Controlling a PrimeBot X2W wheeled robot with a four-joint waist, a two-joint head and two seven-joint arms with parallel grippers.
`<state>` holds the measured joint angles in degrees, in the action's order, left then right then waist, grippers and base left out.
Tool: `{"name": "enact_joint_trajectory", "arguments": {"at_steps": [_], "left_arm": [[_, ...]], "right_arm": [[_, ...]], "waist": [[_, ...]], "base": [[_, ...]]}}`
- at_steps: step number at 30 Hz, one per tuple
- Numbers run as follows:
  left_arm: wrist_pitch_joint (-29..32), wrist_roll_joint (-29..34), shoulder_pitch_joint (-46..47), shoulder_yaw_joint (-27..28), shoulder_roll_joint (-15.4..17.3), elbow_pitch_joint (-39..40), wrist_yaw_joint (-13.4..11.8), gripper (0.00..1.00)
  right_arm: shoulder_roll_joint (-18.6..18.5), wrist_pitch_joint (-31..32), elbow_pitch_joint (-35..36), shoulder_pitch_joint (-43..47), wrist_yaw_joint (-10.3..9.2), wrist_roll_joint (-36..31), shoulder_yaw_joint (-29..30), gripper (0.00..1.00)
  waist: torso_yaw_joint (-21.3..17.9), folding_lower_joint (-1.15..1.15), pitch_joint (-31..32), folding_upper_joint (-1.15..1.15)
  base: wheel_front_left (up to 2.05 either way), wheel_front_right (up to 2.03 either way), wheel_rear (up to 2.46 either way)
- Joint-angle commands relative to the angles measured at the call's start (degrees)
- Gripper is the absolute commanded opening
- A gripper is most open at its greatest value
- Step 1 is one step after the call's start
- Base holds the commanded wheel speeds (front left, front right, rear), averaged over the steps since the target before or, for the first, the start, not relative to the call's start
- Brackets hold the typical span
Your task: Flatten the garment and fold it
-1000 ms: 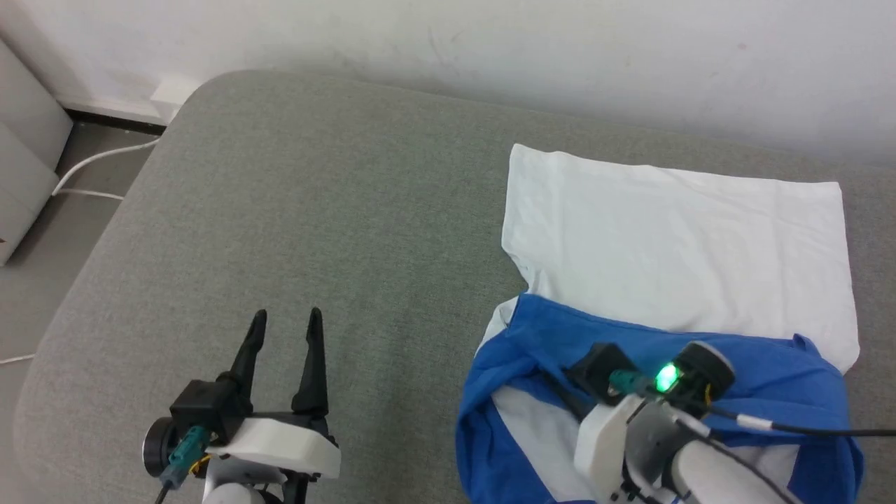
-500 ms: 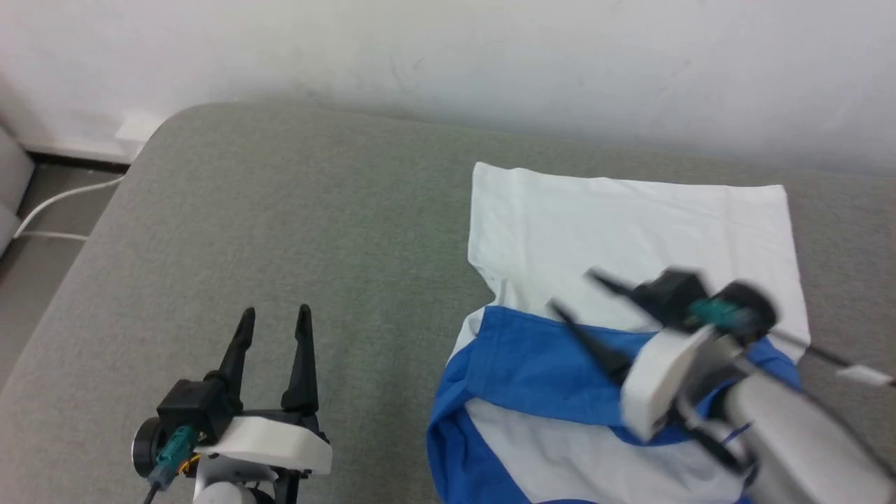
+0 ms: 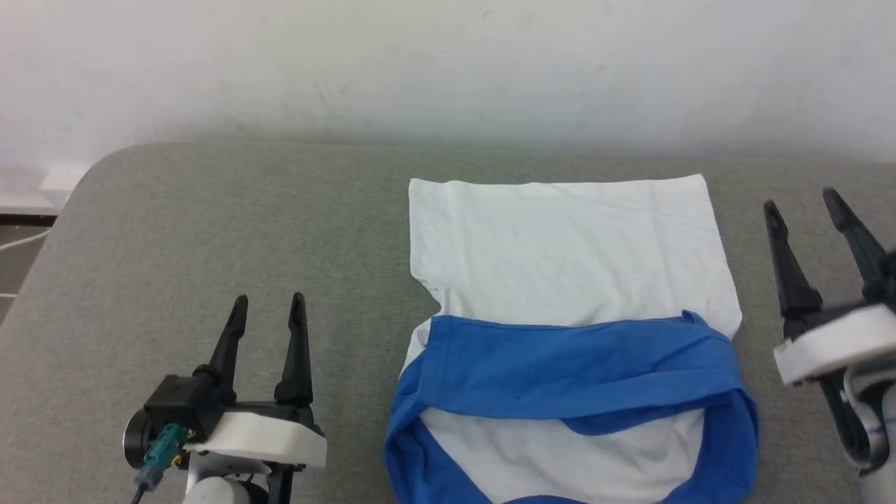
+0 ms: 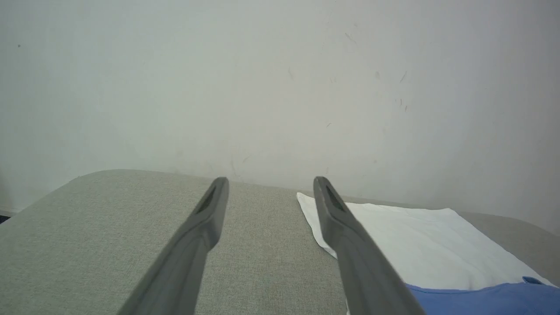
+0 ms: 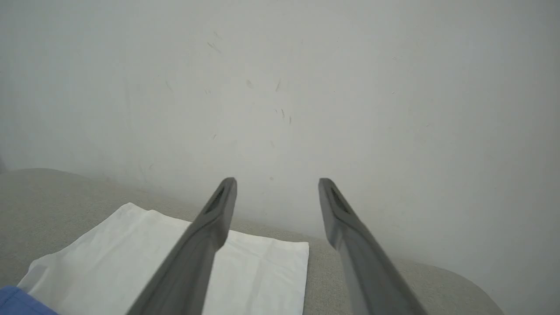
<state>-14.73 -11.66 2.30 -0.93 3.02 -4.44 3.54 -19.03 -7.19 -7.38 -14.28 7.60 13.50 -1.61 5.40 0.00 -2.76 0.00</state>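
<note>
Grey fabric cushion [image 3: 210, 231] w/ rounded corner, scuffed white wall [image 3: 448, 63] right behind.

A grey upholstered surface [image 3: 210, 231] with a rounded corner is set against a scuffed white wall [image 3: 448, 63]; at the left edge a dark skirting strip [image 3: 24, 219] and a white cable [image 3: 22, 241] are seen

Head cam: high, looks fwd & down on grey cushion [image 3: 210, 231], wall [image 3: 448, 63] at top. Wrist cams: low, near cushion, facing wall. All 3 share white end of shirt [image 3: 560, 259], L cam from its left, R from its right.
</note>
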Motion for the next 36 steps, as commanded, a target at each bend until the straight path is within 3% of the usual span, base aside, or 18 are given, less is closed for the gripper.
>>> {"name": "enact_joint_trajectory", "arguments": {"at_steps": [1, 10, 17, 21, 28, 36], "left_arm": [[-0.3, 0.1, 0.1, 0.1, 0.0, 0.1, 0.5, 1.0], [0.6, 1.3, 3.5, -2.0, 2.6, -2.4, 2.2, 1.0], [11.0, 0.4, 13.8, -5.1, 6.7, -4.8, 3.4, 1.0], [22.9, -3.9, 24.4, -6.8, 10.5, -7.0, 3.8, 1.0], [42.6, -11.4, 41.7, -12.7, 20.7, -14.9, 3.9, 1.0], [58.6, -18.5, 51.9, -15.2, 27.0, -22.4, 3.9, 1.0]], "right_arm": [[2.3, -1.7, 1.7, 3.1, -0.11, -1.6, 2.5, 1.0], [10.2, -3.4, 7.9, 10.2, -0.11, -4.9, 6.3, 1.0], [13.1, -2.3, 12.3, 10.9, -0.11, -5.8, 7.4, 1.0], [14.1, -1.6, 14.8, 9.9, -0.11, -5.9, 6.5, 1.0], [15.3, -2.4, 15.1, 7.8, -0.11, -5.1, 4.7, 1.0], [16.0, -4.5, 12.9, 5.9, -0.11, -3.7, 2.6, 1.0]], "waist": [[-1.5, 0.0, -0.6, 0.0], [-5.3, 0.0, -4.3, 0.0], [-8.6, 0.0, -10.1, 0.0], [-11.7, 0.0, -15.1, 0.0], [-16.8, 0.0, -21.7, 0.0], [-20.9, 0.0, -25.8, 0.0]], "base": [[0.0, 0.0, 0.0], [0.0, 0.0, 0.0], [0.0, 0.0, 0.0], [0.0, 0.0, 0.0], [0.0, 0.0, 0.0], [0.0, 0.0, 0.0]]}}
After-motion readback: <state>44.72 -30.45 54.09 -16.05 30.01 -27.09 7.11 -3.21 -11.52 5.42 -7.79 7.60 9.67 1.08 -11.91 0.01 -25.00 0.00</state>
